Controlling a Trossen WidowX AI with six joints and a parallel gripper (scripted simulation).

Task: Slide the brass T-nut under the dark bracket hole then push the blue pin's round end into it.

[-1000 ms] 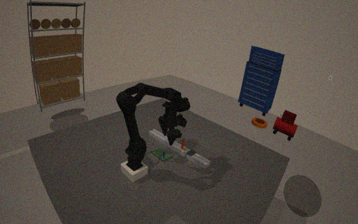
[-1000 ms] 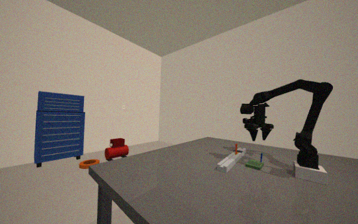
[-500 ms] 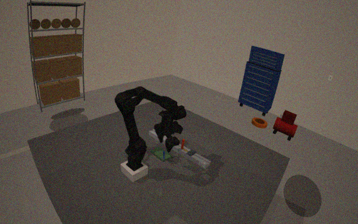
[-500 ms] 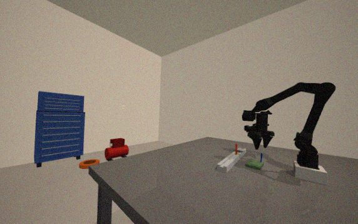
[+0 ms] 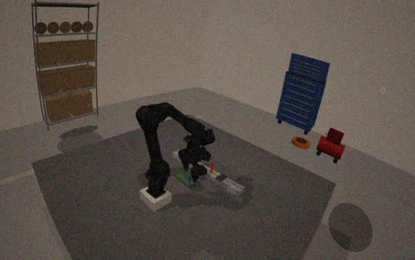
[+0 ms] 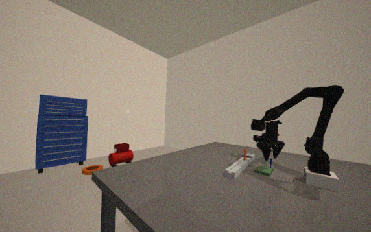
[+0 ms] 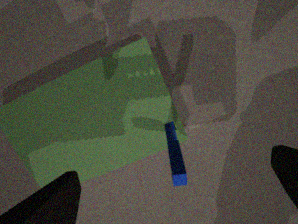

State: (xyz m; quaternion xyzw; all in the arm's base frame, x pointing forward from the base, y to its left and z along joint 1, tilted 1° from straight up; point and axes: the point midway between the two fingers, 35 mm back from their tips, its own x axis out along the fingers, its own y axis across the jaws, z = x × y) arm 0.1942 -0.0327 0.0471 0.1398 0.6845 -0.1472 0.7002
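The blue pin (image 5: 190, 180) (image 6: 270, 163) (image 7: 176, 155) stands upright at a corner of the green tray (image 5: 182, 177) (image 6: 263, 170) (image 7: 75, 110). My gripper (image 5: 190, 175) (image 6: 271, 159) is open and empty, pointing down just above the pin; in the wrist view the pin lies between its wide-apart fingers. The orange handle (image 5: 212, 167) (image 6: 244, 154) sticks up from the aluminum rail (image 5: 235, 187) (image 6: 234, 170). The brass nut (image 5: 215, 175) shows in the slot between the handle and the dark bracket (image 5: 221, 177). The bracket hole and what lies under it cannot be made out.
The rail lies beyond the tray, seen from the arm's white base (image 5: 155, 200) (image 6: 321, 179). The handle stands up beside the bracket as an upright obstacle. A blue tool cabinet, a red compressor and an orange ring stand on the floor far off.
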